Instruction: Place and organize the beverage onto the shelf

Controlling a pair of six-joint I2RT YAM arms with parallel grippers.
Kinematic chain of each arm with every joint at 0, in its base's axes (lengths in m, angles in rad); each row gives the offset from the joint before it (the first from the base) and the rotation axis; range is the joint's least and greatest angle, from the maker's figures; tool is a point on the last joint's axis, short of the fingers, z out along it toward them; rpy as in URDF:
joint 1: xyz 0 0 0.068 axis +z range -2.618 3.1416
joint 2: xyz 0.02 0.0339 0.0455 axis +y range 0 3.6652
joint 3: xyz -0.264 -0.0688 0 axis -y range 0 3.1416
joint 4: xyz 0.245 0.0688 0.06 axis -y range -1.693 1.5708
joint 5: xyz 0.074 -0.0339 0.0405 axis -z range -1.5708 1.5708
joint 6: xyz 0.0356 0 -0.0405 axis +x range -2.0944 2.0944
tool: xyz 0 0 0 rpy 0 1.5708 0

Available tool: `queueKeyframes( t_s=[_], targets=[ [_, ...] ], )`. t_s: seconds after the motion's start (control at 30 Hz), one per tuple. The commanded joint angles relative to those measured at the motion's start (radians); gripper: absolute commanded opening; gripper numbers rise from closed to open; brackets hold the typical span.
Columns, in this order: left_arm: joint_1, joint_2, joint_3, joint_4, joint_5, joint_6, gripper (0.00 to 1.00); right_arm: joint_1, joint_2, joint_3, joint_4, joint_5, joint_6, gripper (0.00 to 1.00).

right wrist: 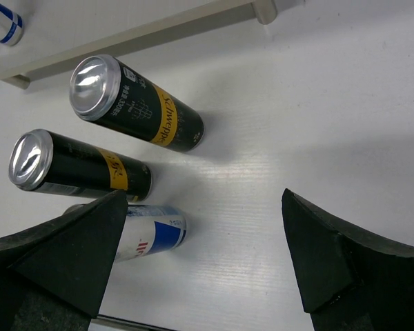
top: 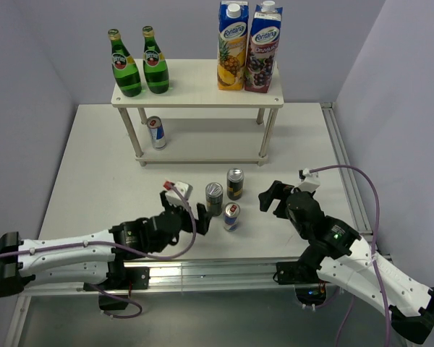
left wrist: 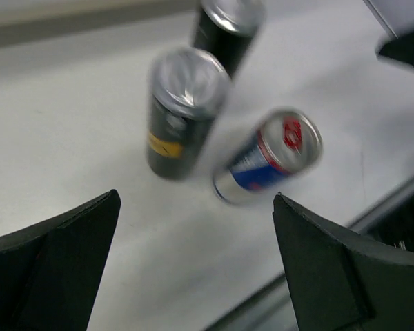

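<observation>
I see two green bottles (top: 124, 66) standing on the shelf (top: 202, 85) top, at its 9 o'clock end. One blue can (top: 155, 131) sits on the low board. Two dark cans (top: 214, 198) and a second blue can (top: 231, 215) stand on the table (top: 94, 181). My left gripper (left wrist: 195, 207), at their 9 o'clock, and my right gripper (right wrist: 203, 200), at 3, gape wide and hold nothing.

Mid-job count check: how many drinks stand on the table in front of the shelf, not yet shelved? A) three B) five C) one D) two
A: one dark slim can, a second dark can and a small blue-silver can stand on the table in front of the shelf; the other blue-silver can already sits on its lower tier.
</observation>
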Motion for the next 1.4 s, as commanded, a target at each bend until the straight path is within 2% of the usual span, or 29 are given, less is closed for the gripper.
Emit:
queueKeyframes(
  t_s=[0.0, 0.13, 0.23, 0.53, 0.77, 1.17, 1.27, 1.3, 1.33, 1.37],
  targets=[
    [-0.124, 0.028, -0.079, 0.118, 0.051, -0.044, 0.99, 0.009, -0.013, 0.001, 0.035, 0.024, -0.002, 1.0],
    [-0.211, 0.127, -0.108, 0.229, 0.06, -0.064, 0.99, 0.009, -0.004, 0.004, 0.029, 0.027, 0.001, 1.0],
    [-0.224, 0.225, -0.104, 0.322, 0.055, -0.05, 0.99, 0.009, -0.007, 0.004, 0.03, 0.025, 0.0, 1.0],
    [-0.228, 0.558, -0.059, 0.577, -0.155, -0.009, 0.99, 0.008, 0.002, 0.007, 0.03, 0.021, -0.002, 1.0],
    [-0.195, 0.733, 0.043, 0.661, -0.179, 0.042, 0.99, 0.009, 0.011, 0.007, 0.032, 0.019, -0.003, 1.0],
    [-0.113, 0.851, 0.129, 0.729, -0.155, 0.08, 0.99, 0.009, 0.017, 0.007, 0.035, 0.018, -0.005, 1.0],
    [-0.097, 0.867, 0.149, 0.727, -0.152, 0.085, 0.89, 0.008, 0.014, 0.007, 0.035, 0.018, -0.005, 1.0],
    [-0.095, 0.868, 0.154, 0.717, -0.159, 0.079, 0.71, 0.009, 0.014, 0.007, 0.035, 0.018, -0.005, 1.0],
    [-0.093, 0.865, 0.157, 0.712, -0.159, 0.079, 0.64, 0.008, 0.016, 0.005, 0.035, 0.019, -0.005, 1.0],
    [-0.093, 0.859, 0.155, 0.706, -0.159, 0.074, 0.43, 0.008, 0.016, 0.007, 0.035, 0.019, -0.005, 1.0]
  ],
)
